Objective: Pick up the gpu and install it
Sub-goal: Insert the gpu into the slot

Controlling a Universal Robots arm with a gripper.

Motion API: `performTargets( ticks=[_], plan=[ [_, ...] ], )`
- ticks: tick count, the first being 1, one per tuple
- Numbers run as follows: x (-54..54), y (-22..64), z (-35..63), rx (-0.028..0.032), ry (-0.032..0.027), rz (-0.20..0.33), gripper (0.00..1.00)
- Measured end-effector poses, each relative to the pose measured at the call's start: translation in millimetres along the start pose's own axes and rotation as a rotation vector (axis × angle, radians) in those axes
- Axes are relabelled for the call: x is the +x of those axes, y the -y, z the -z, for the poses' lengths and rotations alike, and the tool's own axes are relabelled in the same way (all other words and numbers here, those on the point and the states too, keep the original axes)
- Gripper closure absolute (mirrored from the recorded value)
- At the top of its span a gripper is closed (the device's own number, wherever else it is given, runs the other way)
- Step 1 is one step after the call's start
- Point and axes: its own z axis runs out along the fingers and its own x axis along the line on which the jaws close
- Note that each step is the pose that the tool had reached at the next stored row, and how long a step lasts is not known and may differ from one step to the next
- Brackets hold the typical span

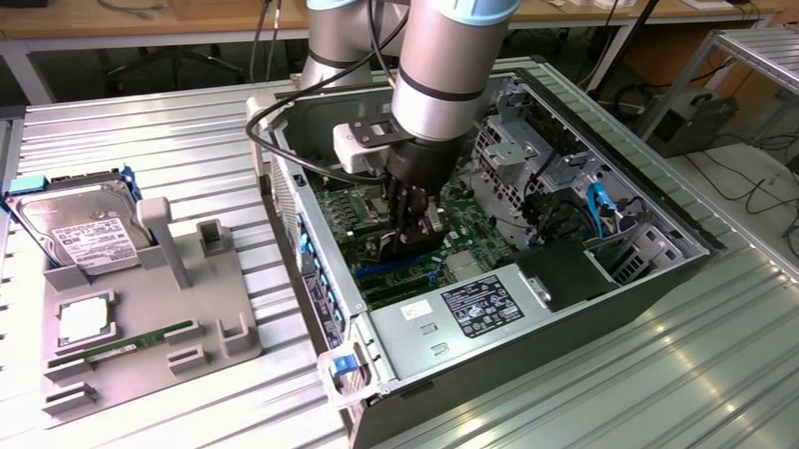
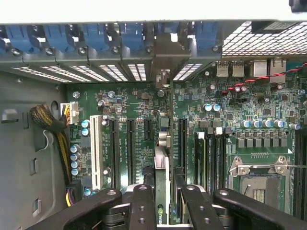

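My gripper (image 1: 414, 224) reaches down into the open computer case (image 1: 312, 271) and is shut on the gpu (image 1: 420, 245), a thin black card held on edge just above the green motherboard (image 1: 469, 229). In the wrist view the gpu (image 2: 162, 158) appears edge-on between my two black fingers (image 2: 143, 203), running away from the gripper (image 2: 165, 211) along the expansion slots (image 2: 129, 143). Its silvery bracket (image 2: 163, 60) stands at the case's rear slot openings, among the blue slot clips. Whether the card's edge sits in a slot is hidden.
On the exterior view's left, a grey fixture (image 1: 187, 309) holds a silver hard drive (image 1: 78, 234), a CPU (image 1: 85, 318) and a green memory stick (image 1: 125, 344). Power supply (image 1: 481, 304), drive cage (image 1: 624, 253) and cables (image 2: 48, 120) crowd the case. An empty CPU socket (image 2: 261, 177) lies beside the slots.
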Motion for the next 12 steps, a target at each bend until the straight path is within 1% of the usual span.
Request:
performTargets(
  ticks=[10,11,12],
  plan=[
    [-2.6,-0.2,-3.3,0.0000,0.0007,0.000,0.74],
    [-3.9,-0.3,-3.3,-0.0001,0.0048,0.000,0.74],
    [-4.0,-0.3,-3.4,0.0001,0.0058,0.000,0.74]
  ],
)
